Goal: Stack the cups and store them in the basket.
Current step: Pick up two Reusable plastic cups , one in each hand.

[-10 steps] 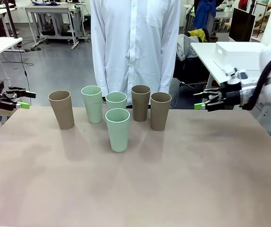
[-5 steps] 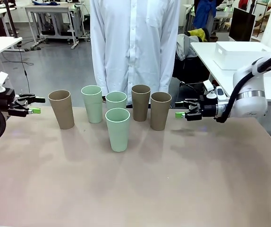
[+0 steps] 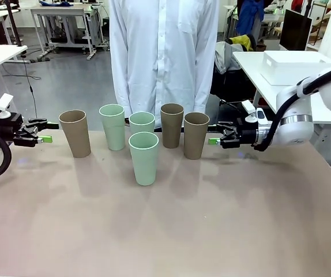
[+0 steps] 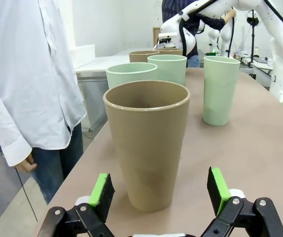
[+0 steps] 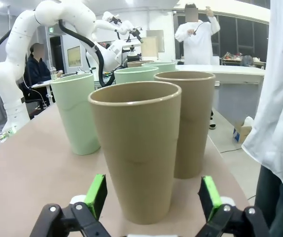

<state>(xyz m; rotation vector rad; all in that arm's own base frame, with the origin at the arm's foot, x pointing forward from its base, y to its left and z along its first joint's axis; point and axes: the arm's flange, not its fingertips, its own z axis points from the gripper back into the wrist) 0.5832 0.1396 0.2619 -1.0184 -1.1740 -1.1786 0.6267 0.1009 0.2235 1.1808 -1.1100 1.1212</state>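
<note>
Our arms now reach closer in, left fingers (image 3: 45, 139) and right fingers (image 3: 213, 141) both spread, flanking at nine and three o'clock the six cups (image 3: 144, 158), all unstacked at the table's (image 3: 211, 219) twelve o'clock, none stored.

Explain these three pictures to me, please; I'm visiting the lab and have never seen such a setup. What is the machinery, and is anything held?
Two white robot arms share a table with a person standing at its far side. The wide picture looks across from between the arms; the other two come from cameras on each wrist, looking along the fingers. Six upright cups stand there, three brown, three mint. The left end effector is open, facing the leftmost brown cup; the right end effector is open beside the rightmost brown cup. Nothing is held.
</note>
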